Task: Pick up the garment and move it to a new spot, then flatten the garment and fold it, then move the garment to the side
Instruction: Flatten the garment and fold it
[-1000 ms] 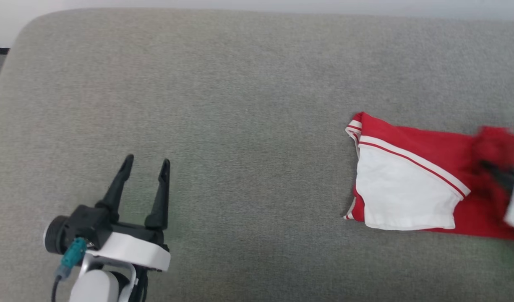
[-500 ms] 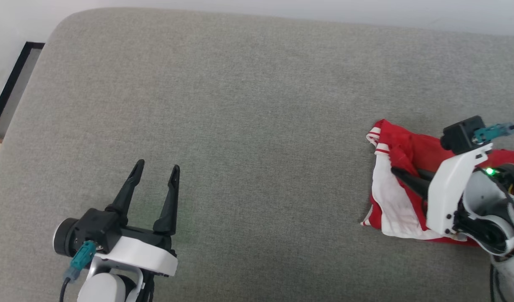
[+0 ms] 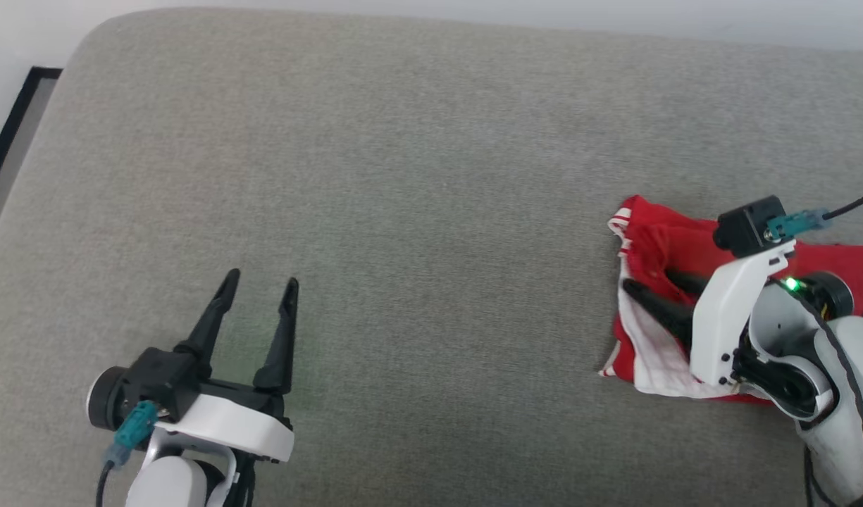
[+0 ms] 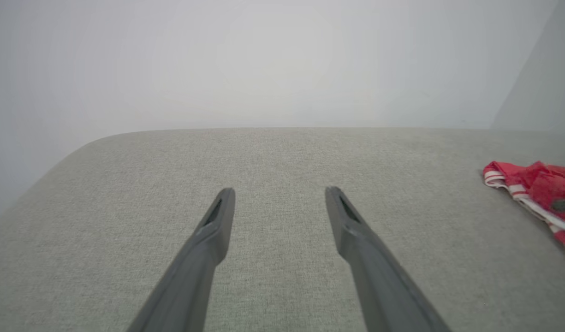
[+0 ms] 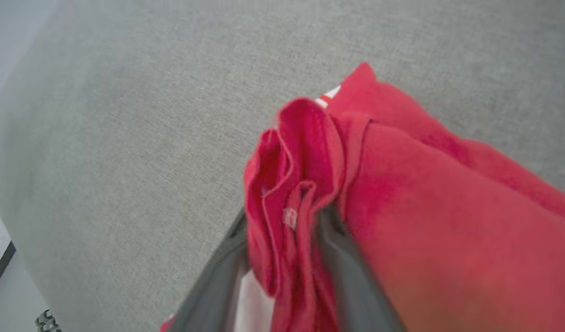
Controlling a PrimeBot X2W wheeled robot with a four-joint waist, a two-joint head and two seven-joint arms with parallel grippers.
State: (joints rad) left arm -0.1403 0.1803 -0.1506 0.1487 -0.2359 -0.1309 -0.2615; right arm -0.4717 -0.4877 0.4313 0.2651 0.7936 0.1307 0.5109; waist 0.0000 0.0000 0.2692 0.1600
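Observation:
The garment (image 3: 656,239), red with a white sleeve and striped trim, lies bunched at the right of the grey cushion (image 3: 431,176). It also appears at the right edge of the left wrist view as the garment (image 4: 536,182). My right gripper (image 3: 651,282) lies over it, pointing left, jaws parted. In the right wrist view a fold of the garment (image 5: 425,207) sits loosely between the spread fingers of the right gripper (image 5: 284,214). My left gripper (image 3: 262,277) hovers open and empty at the lower left, far from the cloth. The left gripper (image 4: 278,191) points across bare cushion.
The cushion's rounded far edge (image 3: 403,17) meets a pale wall. Its left corner curves down beside a dark-framed strip of floor (image 3: 15,127). Wide grey fabric lies between the two grippers.
The right arm has carried the garment in from the right edge and bunched it. Its jaws have spread apart on the cloth. The head camera shifted; the left gripper stayed open.

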